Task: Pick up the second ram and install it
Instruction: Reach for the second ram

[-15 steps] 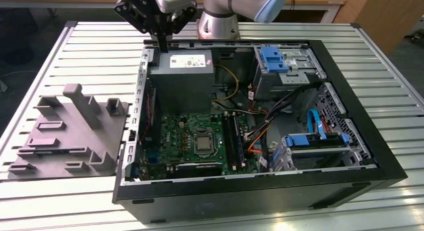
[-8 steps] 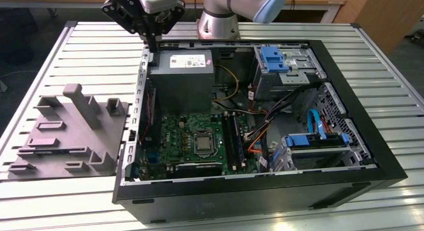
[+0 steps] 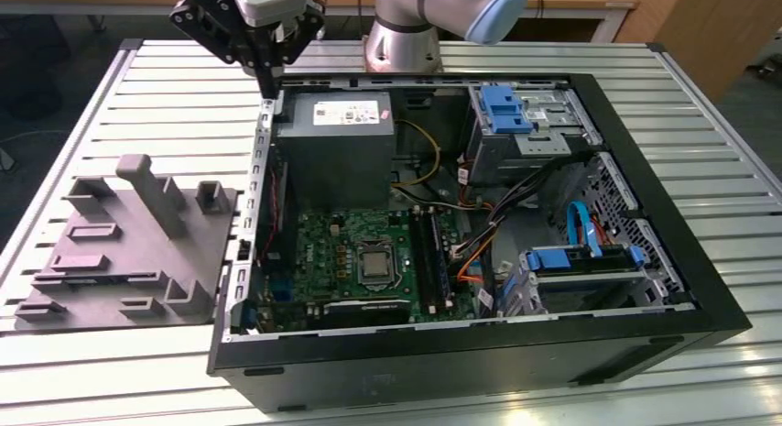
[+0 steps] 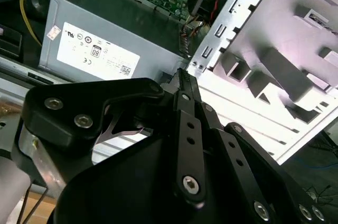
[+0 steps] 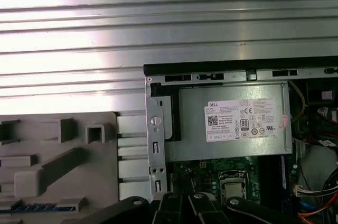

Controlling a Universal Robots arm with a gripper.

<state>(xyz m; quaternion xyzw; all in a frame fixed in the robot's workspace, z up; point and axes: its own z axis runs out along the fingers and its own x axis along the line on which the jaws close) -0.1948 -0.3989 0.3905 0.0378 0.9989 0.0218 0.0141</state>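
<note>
Second ram point(image 5: 31, 208), a slim dark blue-green memory stick, is lying in a slot of the grey moulded plastic fixture point(image 3: 135, 261). It is sitting toward the fixture's near part, on the slatted metal table point(image 3: 98, 371), left of the open black computer case point(image 3: 489, 362).

Long axis is seemingly running left to right, crosswise to the long black sockets point(image 3: 428, 252) on the green motherboard point(image 3: 330, 252). Cannot tell its ends apart.

Black gripper point(image 3: 266, 78) is hanging over the case's far-left corner, jaws drawn together with nothing visible between them. The stick is lying nearer and leftward of them, well apart.
</note>
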